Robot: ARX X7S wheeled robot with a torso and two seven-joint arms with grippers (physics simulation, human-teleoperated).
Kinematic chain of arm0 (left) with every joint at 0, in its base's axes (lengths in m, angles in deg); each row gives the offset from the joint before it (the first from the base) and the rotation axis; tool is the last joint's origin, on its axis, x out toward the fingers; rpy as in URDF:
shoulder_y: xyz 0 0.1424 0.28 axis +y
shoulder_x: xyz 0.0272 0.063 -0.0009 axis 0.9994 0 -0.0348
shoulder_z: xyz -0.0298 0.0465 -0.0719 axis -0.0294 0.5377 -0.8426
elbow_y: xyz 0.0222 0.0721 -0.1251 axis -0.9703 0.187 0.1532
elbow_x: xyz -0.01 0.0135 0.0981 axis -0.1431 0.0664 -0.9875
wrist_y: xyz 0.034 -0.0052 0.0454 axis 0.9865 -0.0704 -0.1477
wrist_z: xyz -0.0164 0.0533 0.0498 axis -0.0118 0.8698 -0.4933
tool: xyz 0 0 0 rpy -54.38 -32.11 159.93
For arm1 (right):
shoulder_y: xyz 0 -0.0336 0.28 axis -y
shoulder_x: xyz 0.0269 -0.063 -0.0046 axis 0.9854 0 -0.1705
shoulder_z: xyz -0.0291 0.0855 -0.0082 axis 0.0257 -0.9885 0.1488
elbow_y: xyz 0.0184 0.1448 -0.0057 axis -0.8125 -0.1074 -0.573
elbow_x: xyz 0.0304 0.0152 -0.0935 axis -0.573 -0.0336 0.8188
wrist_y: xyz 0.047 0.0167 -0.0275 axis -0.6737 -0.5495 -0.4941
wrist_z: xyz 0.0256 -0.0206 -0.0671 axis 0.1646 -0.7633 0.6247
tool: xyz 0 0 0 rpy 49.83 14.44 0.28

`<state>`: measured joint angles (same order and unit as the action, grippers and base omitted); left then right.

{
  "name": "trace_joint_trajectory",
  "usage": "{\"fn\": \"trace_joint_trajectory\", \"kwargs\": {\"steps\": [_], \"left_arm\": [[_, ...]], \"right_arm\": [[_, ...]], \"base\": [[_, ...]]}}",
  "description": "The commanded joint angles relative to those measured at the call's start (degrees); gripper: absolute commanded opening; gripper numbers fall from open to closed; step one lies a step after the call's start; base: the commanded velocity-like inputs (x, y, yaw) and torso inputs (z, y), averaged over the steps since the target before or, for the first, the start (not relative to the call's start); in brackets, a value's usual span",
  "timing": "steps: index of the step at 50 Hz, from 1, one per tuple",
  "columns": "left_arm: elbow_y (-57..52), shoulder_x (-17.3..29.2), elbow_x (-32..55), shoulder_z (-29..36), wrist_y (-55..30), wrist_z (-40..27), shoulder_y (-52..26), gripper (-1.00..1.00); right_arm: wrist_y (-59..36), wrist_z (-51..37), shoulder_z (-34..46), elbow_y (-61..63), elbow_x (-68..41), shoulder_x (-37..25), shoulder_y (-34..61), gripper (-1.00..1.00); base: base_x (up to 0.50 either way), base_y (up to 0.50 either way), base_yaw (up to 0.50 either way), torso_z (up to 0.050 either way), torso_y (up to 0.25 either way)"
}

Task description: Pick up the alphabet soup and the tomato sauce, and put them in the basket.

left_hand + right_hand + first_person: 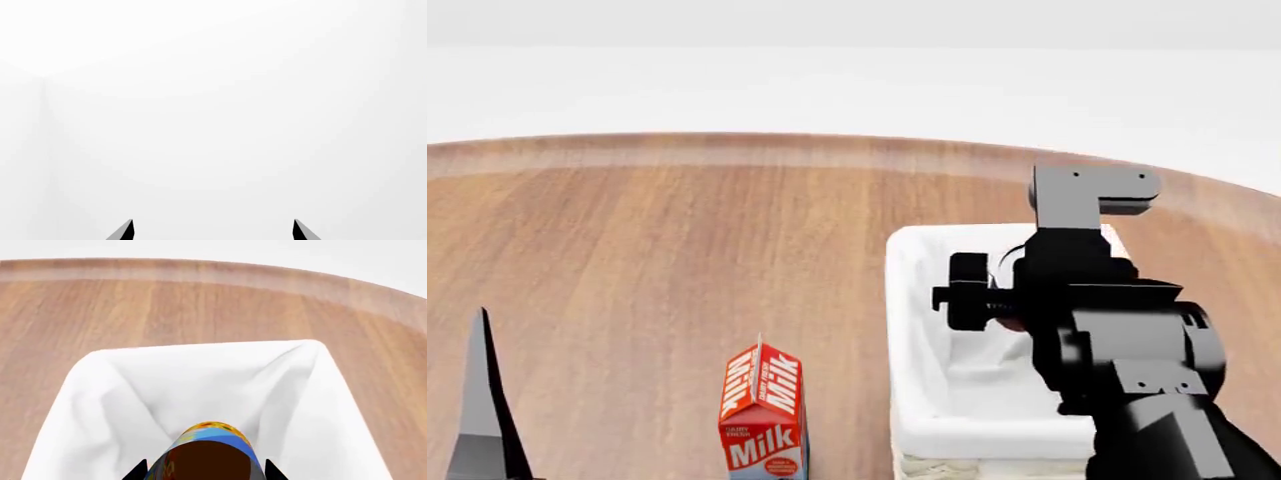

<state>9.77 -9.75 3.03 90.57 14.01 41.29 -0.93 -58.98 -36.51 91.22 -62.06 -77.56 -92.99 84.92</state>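
R fingers [203, 471] hold alphabet soup [208, 452] over basket [93, 390]

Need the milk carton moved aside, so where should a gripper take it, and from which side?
Grip the milk carton across its flat side walls, below the sloped gable top, where fingers would likely slip. It stands upright with the basket to its right, so come from above or from its open left.

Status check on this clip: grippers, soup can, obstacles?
Right gripper shut on soup can, over basket. Left gripper open, empty. Tomato sauce unseen. Nothing blocking.
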Motion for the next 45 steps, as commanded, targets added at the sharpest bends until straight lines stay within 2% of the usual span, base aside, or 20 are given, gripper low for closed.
{"fn": "trace_joint_trajectory", "kwargs": {"steps": [1,25,45], "left_arm": [[0.28,0.12,0.19,0.02,0.17,-0.16,-0.02,1.00],[0.55,0.30,0.29,0.32,0.20,-0.44,-0.24,1.00],[0.94,0.45,0.42,0.57,0.56,-0.71,-0.25,1.00]], "right_arm": [[0.86,2.94,-5.06,-4.80,6.77,2.02,0.15,-1.00],[-1.48,5.77,-25.41,-4.81,28.27,3.77,-2.12,-1.00],[-1.92,6.80,-35.61,-4.81,39.65,4.28,-2.26,-1.00]], "base": [[0.00,0.00,0.00,0.000,0.000],[0.00,0.00,0.00,0.000,0.001],[0.00,0.00,0.00,0.000,0.000]]}}
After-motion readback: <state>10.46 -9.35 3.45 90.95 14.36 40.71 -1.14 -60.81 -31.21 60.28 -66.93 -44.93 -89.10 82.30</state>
